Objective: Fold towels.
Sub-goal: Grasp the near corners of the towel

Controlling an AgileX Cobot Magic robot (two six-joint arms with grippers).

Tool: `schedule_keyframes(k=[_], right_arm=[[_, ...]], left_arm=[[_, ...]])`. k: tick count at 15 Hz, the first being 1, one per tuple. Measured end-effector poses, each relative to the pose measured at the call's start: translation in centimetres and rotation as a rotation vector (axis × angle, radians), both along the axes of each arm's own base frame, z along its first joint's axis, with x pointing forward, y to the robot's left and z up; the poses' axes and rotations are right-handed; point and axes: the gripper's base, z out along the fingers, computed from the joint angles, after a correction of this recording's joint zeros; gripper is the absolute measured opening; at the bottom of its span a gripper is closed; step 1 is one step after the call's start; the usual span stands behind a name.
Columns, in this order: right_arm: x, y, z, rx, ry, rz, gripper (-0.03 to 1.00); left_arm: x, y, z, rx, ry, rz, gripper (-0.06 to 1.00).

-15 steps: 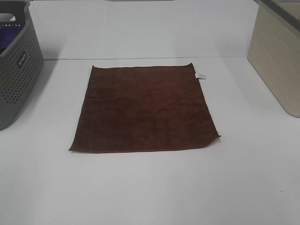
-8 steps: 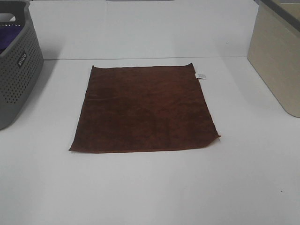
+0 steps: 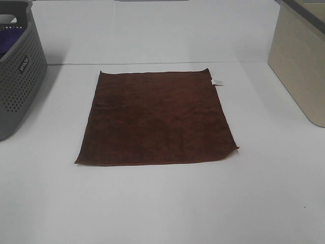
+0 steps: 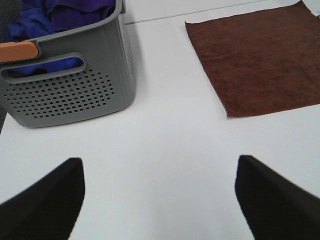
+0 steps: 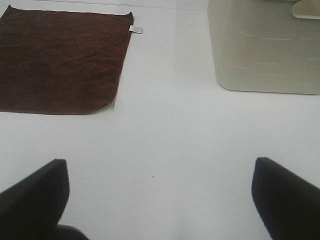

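The left pincer (image 4: 159, 161) and right pincer (image 5: 160, 161) are spread wide; the flat dark reddish-brown fuzzy square towel (image 3: 157, 119) might bunch up if pinched badly

The high camera cuts the gray basket (image 3: 20, 76) off at its left edge and the beige bin (image 3: 299, 66) at its right. The tag (image 3: 217, 82) on the towel (image 3: 157, 119) is too small to read. My left gripper (image 4: 160, 195) and right gripper (image 5: 160, 195) show only as cropped dark tips.

White table (image 3: 162, 213); grey basket (image 3: 20, 86); beige bin (image 3: 299, 71).
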Motion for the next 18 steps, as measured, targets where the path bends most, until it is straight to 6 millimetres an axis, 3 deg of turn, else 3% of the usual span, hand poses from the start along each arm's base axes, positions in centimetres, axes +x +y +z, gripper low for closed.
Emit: schedule_keyframes(k=[14,16,18], right_arm=[[0.0,0.0,0.0,0.000,0.000,0.000,0.95],[0.1,0.0,0.3,0.000,-0.030,-0.002,0.94],[1.2,0.0,1.8,0.015,-0.142,-0.007,0.93]], left_arm=[[0.0,0.0,0.0,-0.001,0.000,-0.001,0.77],[0.4,-0.1,1.0,-0.017,-0.061,-0.004,0.77],[2.0,-0.1,2.5,-0.044,-0.156,-0.001,0.76]])
